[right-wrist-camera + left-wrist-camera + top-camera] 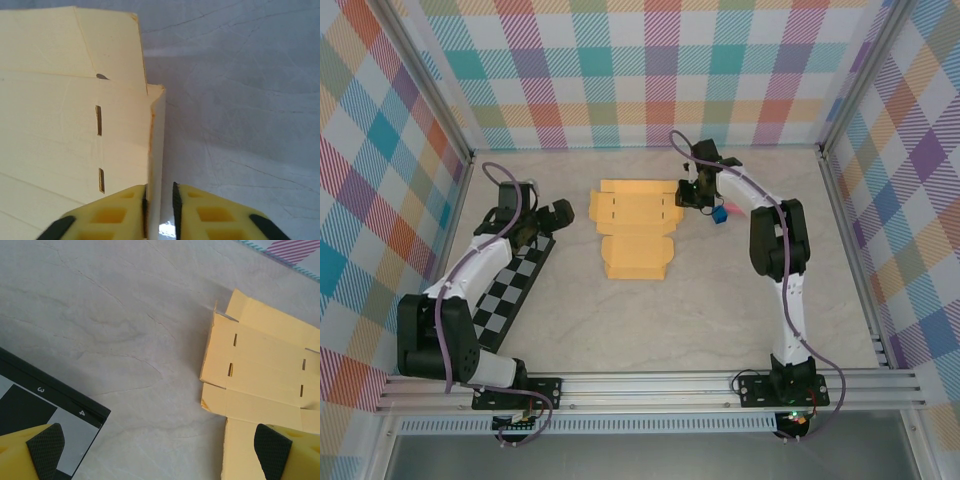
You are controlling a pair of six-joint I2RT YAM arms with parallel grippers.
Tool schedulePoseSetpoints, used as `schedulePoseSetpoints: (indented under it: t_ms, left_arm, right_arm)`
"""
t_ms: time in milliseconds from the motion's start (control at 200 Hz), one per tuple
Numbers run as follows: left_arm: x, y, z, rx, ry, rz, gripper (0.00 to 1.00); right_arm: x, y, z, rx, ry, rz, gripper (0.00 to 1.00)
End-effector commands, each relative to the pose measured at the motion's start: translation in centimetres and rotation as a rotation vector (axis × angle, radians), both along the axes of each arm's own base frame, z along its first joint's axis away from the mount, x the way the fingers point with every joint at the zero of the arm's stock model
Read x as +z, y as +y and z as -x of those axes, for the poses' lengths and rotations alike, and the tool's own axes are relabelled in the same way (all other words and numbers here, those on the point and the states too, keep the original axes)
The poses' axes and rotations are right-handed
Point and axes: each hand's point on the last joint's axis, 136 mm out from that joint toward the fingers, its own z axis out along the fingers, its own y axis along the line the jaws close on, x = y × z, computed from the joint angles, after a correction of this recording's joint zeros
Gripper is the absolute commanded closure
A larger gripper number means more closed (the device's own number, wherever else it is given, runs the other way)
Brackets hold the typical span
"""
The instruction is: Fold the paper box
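On table [720,320]: one paper box [632,230], one checkered board [510,290], one blue cube, one pink object. Two grippers: left gripper [160,450] was wide open, right gripper [160,210] was closing on a box flap.

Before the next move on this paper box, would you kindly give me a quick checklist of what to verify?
1. Right pincer closed on the paper box's raised side flap: not yet; it is still closing.
2. Left pincer open and empty: ok.
3. Left pincer holding the box down: not ok; it hovers between checkered board and box.
4. Grip firm enough for folding: cannot tell.
5. Rest of the box flat on the table: ok.
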Motion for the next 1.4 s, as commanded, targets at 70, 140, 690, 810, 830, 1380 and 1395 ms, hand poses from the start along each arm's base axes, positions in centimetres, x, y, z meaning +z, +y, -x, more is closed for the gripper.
schedulePoseSetpoints:
  t_ms: [70,140,690,810,830,1380,1395]
  left_arm:
    - [0.3,-1.2,-1.1,-0.039,-0.026,0.094,0.0]
    - [0.3,-2.2,-1.3,-0.077,-0.035,0.132,0.0]
    - [-6.1,-7.6,1.0,-0.24,0.093,0.177,0.05]
    - [-7.7,-8.3,1.2,-0.264,0.115,0.146,0.1]
    - [-7.8,-8.3,1.1,-0.263,0.117,0.142,0.11]
    - [-0.5,-12.7,4.3,-0.696,-0.229,0.144,0.03]
    - [-0.3,-12.9,4.6,-0.714,-0.232,0.15,0.02]
  right_arm:
    - [2.3,1.0,0.4,0.103,-0.03,-0.038,0.93]
    - [3.4,1.4,1.0,0.144,-0.048,-0.061,0.97]
    - [8.4,1.7,9.6,0.373,-0.336,-0.231,1.0]
    - [8.2,1.4,10.9,0.399,-0.364,-0.253,1.0]
    - [8.2,1.4,11.0,0.405,-0.369,-0.253,1.0]
    - [9.1,-0.5,13.8,0.654,-0.702,-0.17,1.0]
    - [9.1,-0.5,13.9,0.663,-0.706,-0.167,1.0]
